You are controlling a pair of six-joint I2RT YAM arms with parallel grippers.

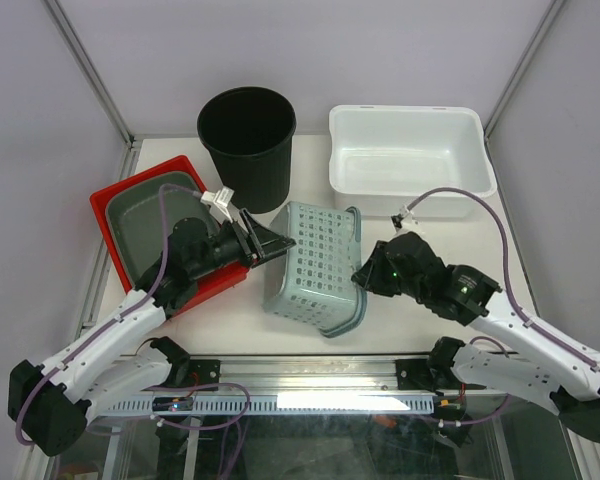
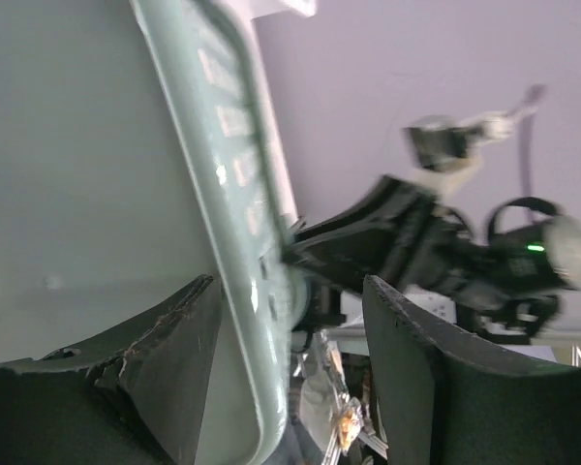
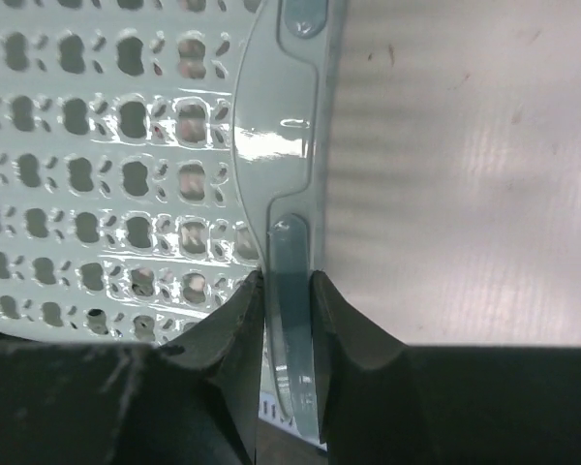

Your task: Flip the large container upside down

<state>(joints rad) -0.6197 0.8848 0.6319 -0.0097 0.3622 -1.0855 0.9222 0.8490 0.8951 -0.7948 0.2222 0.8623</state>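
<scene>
Lying tipped onto its side at the middle of the table [image 1: 410, 320], the pale green perforated basket [image 1: 315, 262] shows 2 holed walls to the overhead camera, with its thick rim [image 3: 283, 184] running down its right side. The right gripper [image 1: 363, 274] is pinched tight on that rim; the wrist view shows its 2 fingers [image 3: 341, 320] pressed against either face of the rim strip, bare tabletop beyond. The left gripper [image 1: 268, 243] meets the basket's opposite, left edge. Its 2 fingers [image 2: 179, 358] stand wide apart and straddle that edge; the one on the outer side is clear of the plastic, so this gripper is spread, not clamped. Across the basket, the left wrist camera sees the right arm's dark wrist.

Just behind the basket's far-left corner stands a black bucket [image 1: 246, 130], upright and mouth up, close to the left gripper's cable. A white tub [image 1: 412, 150] sits behind and to the right, near the basket's far-right corner. On the left, a red tray [image 1: 108, 205] with a grey-green tray [image 1: 145, 215] nested in it lies partly under the left arm, just beside the basket.
</scene>
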